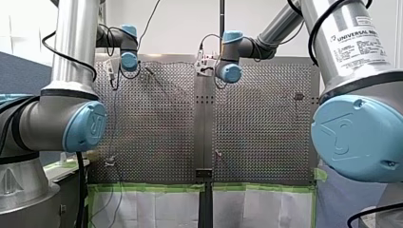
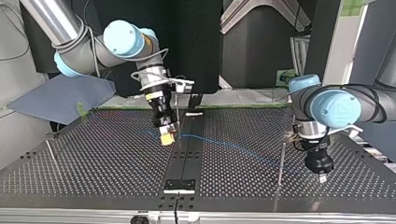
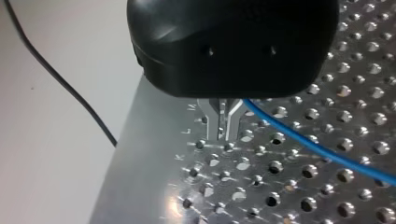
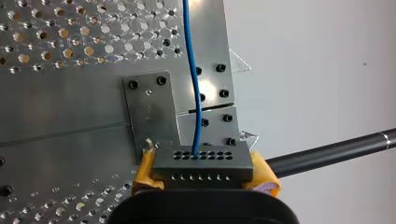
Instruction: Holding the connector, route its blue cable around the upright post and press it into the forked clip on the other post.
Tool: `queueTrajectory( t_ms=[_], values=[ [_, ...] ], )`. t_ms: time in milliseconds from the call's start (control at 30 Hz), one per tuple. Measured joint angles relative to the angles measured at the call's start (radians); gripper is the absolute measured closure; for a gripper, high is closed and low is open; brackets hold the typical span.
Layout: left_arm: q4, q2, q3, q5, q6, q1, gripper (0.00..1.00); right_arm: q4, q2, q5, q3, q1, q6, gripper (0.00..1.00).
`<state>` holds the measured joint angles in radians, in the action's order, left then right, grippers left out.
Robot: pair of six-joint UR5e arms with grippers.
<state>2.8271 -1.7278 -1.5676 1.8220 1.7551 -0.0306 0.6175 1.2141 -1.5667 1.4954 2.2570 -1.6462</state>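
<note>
- Front view: my L arm (image 1: pixel 76 38) and my R arm (image 1: pixel 266 35) are both reaching far out over the table (image 1: pixel 157 123). The cable and the pincers are too small to read here.
- R wrist view: the R gripper (image 4: pixel 205 169) is clamping the connector (image 4: pixel 201 163) between its 2 yellow pads (image 4: pixel 147 170), so the hold is done. The blue cable (image 4: pixel 196 93) is leaving the connector's face and running straight ahead, not bending round anything. A dark rod (image 4: pixel 327 154) is standing just beside the connector, apart from the cable.
- L wrist view: the L gripper (image 3: pixel 223 119) is keeping its 2 metal fingers drawn together. The cable is coming out right beside them; can't tell whether it's pinched.
- Top view: the cable is hanging in 1 loose line from the connector toward the L gripper, well away from the connector. A thin post (image 2: pixel 176 109) is standing just beside the connector, and a 2nd post (image 2: pixel 281 161) far from it, near the cable.
- Judging: routing isn't started, and neither is pressing in. I can't pick out the forked clip in any view.
</note>
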Motion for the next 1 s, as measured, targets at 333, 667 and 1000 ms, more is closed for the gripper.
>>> queueTrajectory(
  t_ms=[333, 667, 1000],
  values=[
    [-0.039, -0.015, -0.048, -0.012, 0.014, 0.001, 0.9, -0.002, -0.015, -0.001, 0.001, -0.002, 0.001, 1.0],
    [-0.05, -0.055, -0.056, -0.037, 0.022, 0.009, 0.9, 0.01, -0.08, -0.006, 0.001, -0.003, 0.002, 1.0],
    [-0.057, -0.098, -0.06, -0.052, 0.046, 0.016, 0.72, 0.01, -0.141, -0.007, 0.001, 0.003, 0.001, 1.0]
  ],
)
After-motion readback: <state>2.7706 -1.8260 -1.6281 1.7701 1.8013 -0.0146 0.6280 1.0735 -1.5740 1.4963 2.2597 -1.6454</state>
